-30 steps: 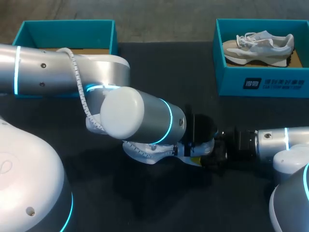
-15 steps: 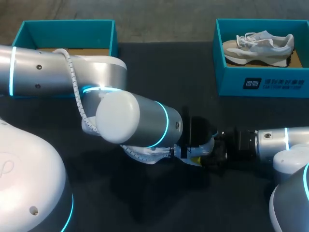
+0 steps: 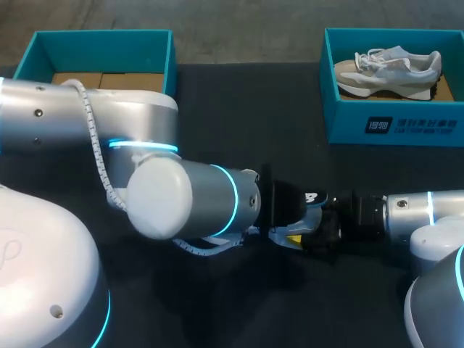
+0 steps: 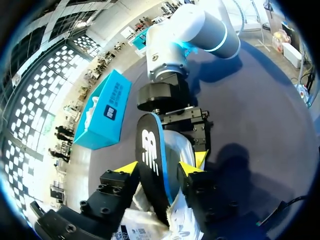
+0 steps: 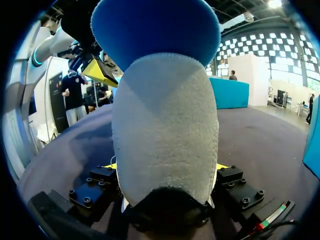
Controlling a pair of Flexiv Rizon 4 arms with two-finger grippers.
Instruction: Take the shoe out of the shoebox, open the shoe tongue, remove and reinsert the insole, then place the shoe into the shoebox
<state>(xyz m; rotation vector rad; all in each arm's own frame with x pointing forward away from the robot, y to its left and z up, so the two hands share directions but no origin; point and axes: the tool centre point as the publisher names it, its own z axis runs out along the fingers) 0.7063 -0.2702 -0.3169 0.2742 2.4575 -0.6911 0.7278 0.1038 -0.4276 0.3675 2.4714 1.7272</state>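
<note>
A white shoe (image 3: 313,216) lies on the dark table (image 3: 239,116) in the middle, mostly hidden under my left arm; a white cable shows below the arm. My right gripper (image 3: 322,228) is shut on the heel (image 5: 165,130), one finger on each side. A black insole (image 4: 150,155) with a blue underside (image 5: 155,30) stands up out of the shoe. My left gripper (image 4: 159,169) is open, and its yellow fingertips (image 4: 127,167) flank the insole.
A teal shoebox (image 3: 391,119) at the back right holds a second pale shoe (image 3: 388,67). Another teal shoebox (image 3: 101,40) with a cardboard floor stands at the back left. My left arm's thick link spans the table's left and middle.
My left gripper's fingers have spread apart around the insole. The left arm has shifted left and nearer, uncovering the insole's end above the heel. The right arm has not moved.
</note>
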